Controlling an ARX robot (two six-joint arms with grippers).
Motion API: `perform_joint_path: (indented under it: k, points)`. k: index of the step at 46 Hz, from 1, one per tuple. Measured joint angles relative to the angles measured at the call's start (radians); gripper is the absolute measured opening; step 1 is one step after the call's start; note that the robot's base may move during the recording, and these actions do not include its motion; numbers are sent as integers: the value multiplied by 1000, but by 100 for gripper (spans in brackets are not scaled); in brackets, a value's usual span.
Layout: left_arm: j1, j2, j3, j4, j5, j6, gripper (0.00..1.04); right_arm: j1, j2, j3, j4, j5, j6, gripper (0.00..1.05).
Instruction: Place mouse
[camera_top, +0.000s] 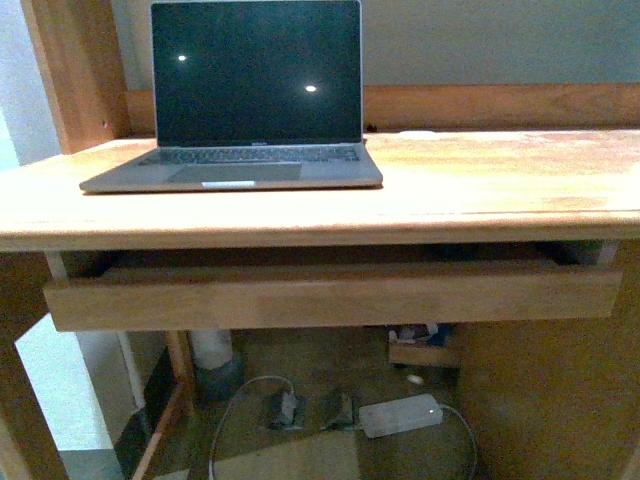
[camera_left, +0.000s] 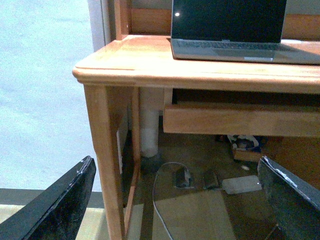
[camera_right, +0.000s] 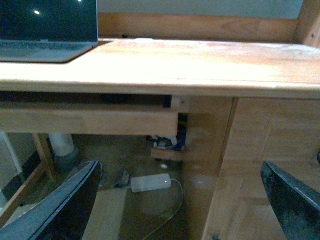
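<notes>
Front view: a grey laptop (camera_top: 240, 100) stands open on the desk (camera_top: 480, 185), with a drawer (camera_top: 330, 295) beneath; I cannot tell where the mouse is. Left wrist view: the left pincer (camera_left: 175, 165) gapes wide, empty. Right wrist view: the right pincer (camera_right: 180, 167) gapes wide, empty.

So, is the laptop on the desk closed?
No, the laptop stands open on the desk, with its dark screen upright.
</notes>
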Motion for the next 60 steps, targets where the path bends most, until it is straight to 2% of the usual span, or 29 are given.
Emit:
perform_joint_path:
  k: [22, 26, 30, 34, 40, 42, 46, 60]
  points:
    - [0, 6, 0, 12, 4, -8, 98, 0, 0, 0, 0, 1, 0, 98]
    - [-10, 273, 15, 305, 90, -145, 98, 0, 0, 0, 1, 1, 0, 98]
    - [-6, 661, 39, 657, 180, -409, 98, 0, 0, 0, 1, 1, 0, 98]
    - [-16, 1030, 126, 943, 176, -687, 98, 0, 0, 0, 0, 1, 0, 98]
    - [-34, 1464, 190, 1176, 163, -1029, 98, 0, 0, 0, 1, 1, 0, 98]
    - [-40, 1585, 199, 1256, 170, -1075, 98, 0, 0, 0, 1, 1, 0, 98]
    - [-48, 1752, 217, 1281, 168, -1109, 98, 0, 0, 0, 1, 1, 0, 98]
    - [-56, 1811, 275, 1294, 179, -1134, 98, 0, 0, 0, 0, 1, 0, 98]
